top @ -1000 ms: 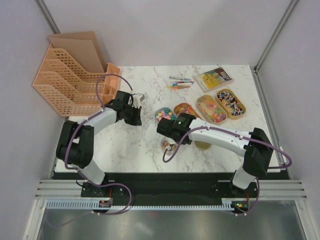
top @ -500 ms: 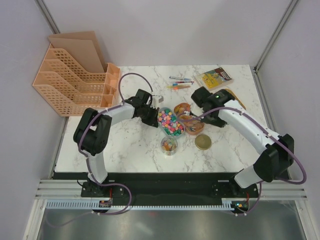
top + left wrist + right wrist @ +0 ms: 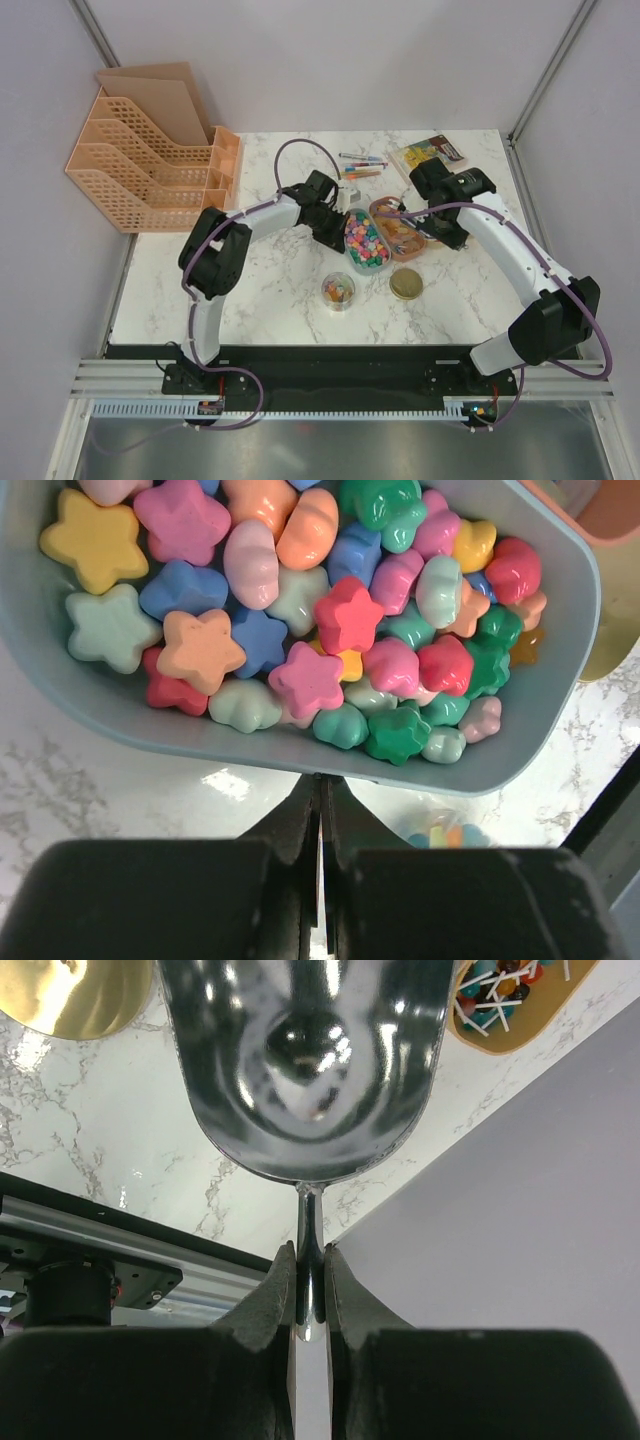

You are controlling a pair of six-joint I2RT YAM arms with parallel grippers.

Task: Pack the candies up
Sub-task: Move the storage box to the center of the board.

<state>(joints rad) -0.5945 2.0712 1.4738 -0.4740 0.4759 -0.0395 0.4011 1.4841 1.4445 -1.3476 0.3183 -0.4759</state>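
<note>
A grey-blue tray [image 3: 560,680] is full of star and shell candies [image 3: 345,615] in pink, green, yellow, orange, red and blue. My left gripper [image 3: 322,790] is shut and pushes against its near side. In the top view the tray [image 3: 350,256] of candies [image 3: 367,243] lies mid-table with the left gripper [image 3: 337,224] at its left end. My right gripper [image 3: 310,1270] is shut on the handle of an empty shiny metal scoop [image 3: 300,1060]. From above, the right gripper [image 3: 437,232] is beside a brown tray [image 3: 400,246]. A small jar [image 3: 338,290] holds a few candies.
A gold lid [image 3: 406,284] lies right of the jar and shows in the right wrist view [image 3: 70,995]. A wooden tray of lollipops [image 3: 510,1000] is beyond the scoop. Pens [image 3: 360,165] and a book [image 3: 430,155] lie at the back. An orange file rack [image 3: 150,170] stands back left.
My left gripper has moved right with the candy tray. My right arm has swung from the table's middle to the back right, with the scoop now by the brown tray.
</note>
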